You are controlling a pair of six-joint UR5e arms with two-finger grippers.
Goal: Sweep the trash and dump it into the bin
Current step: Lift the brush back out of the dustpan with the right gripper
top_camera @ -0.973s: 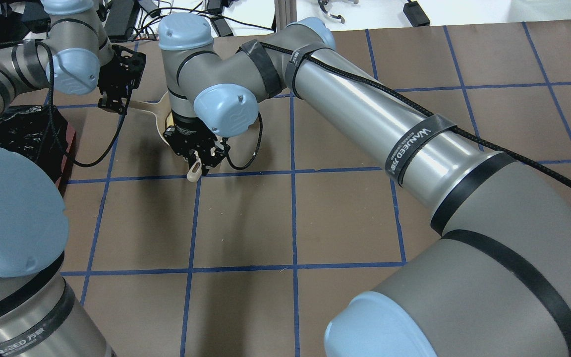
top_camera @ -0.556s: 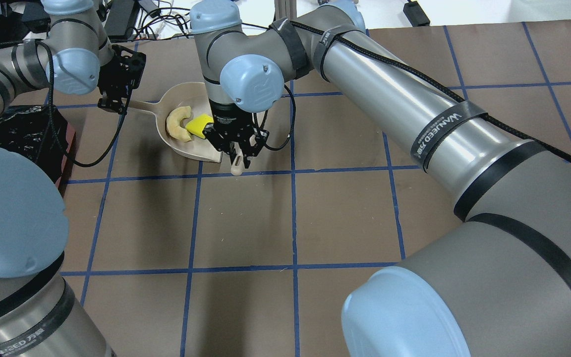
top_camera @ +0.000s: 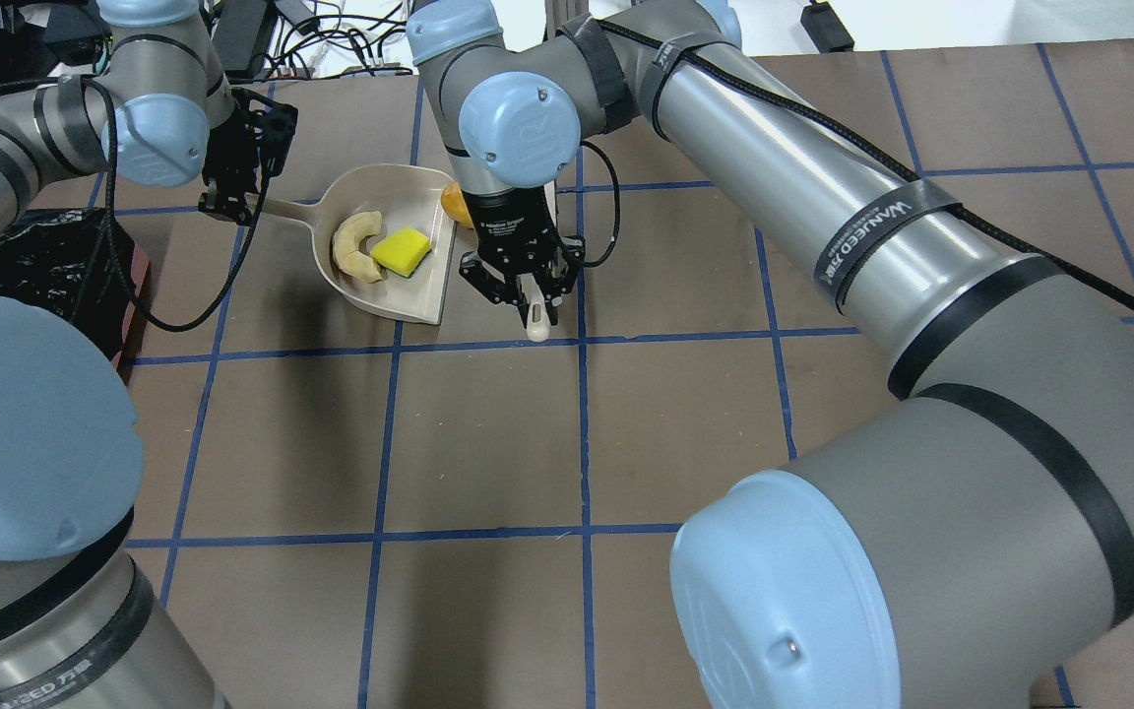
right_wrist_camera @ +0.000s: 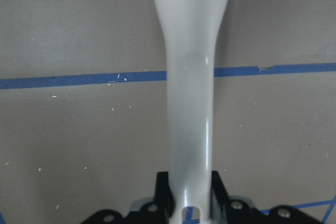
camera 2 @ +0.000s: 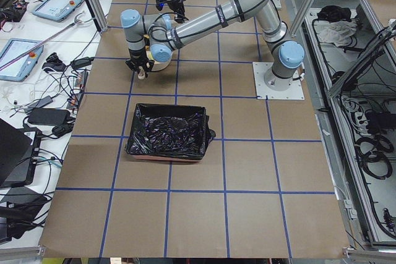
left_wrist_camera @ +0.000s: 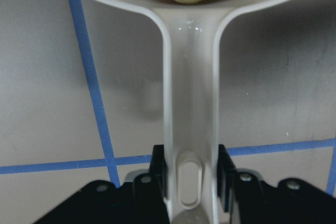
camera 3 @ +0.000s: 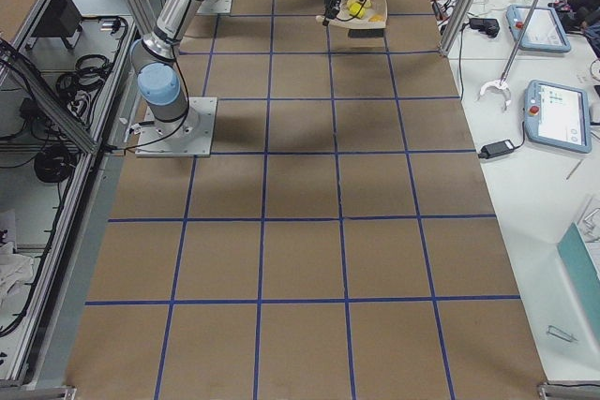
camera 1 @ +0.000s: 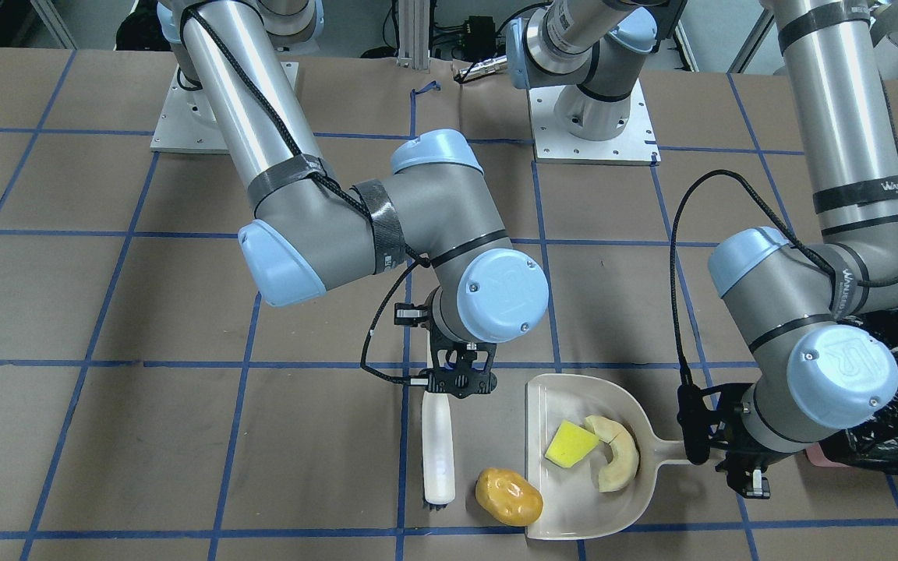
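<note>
Exterior front-facing: sponge (camera 1: 571, 444) and bread (camera 1: 618, 462) in dustpan (camera 1: 574, 516), potato (camera 1: 507, 495) at its lip.

"WANJEED" on black strap (top_camera: 867, 241), right arm (top_camera: 774, 148); "UR" logo on joint cap (camera 1: 843, 362).

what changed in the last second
The right gripper, shut on the brush, swung to the robot's right, off the dustpan, uncovering the bread and sponge in it. The left gripper kept hold of the handle; the dustpan stayed put.

Yellow sponge (camera 1: 571, 444) and bread piece (camera 1: 616, 463) in dustpan (camera 1: 574, 506), golden potato lump (camera 1: 507, 496) at its mouth, black-lined bin (camera 2: 167, 151) apart.
</note>
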